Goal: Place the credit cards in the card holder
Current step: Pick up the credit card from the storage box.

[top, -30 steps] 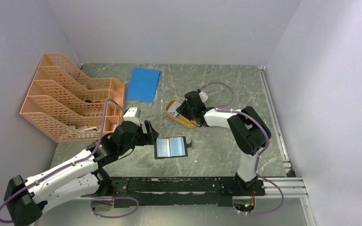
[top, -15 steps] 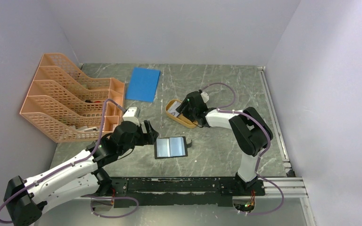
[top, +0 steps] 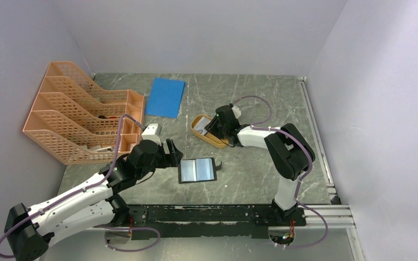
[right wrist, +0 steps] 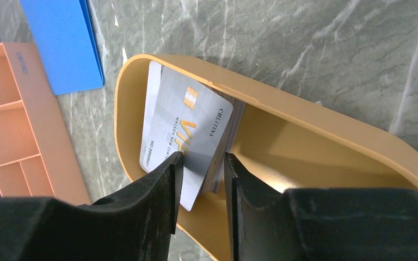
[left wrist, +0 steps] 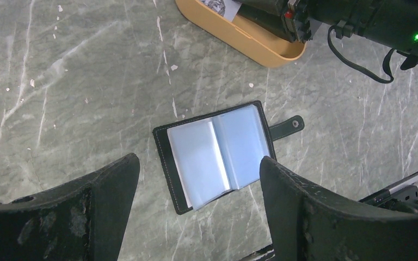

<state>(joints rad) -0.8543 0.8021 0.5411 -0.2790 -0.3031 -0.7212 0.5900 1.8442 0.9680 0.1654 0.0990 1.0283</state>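
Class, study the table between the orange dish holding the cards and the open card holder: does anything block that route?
Nothing visible does. Bare table lies between the orange dish with the credit cards and the open card holder.

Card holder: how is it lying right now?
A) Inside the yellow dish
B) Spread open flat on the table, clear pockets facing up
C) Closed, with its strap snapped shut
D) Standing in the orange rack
B: the card holder lies spread open on the table, with its bluish clear pockets facing up and its strap undone to one side.
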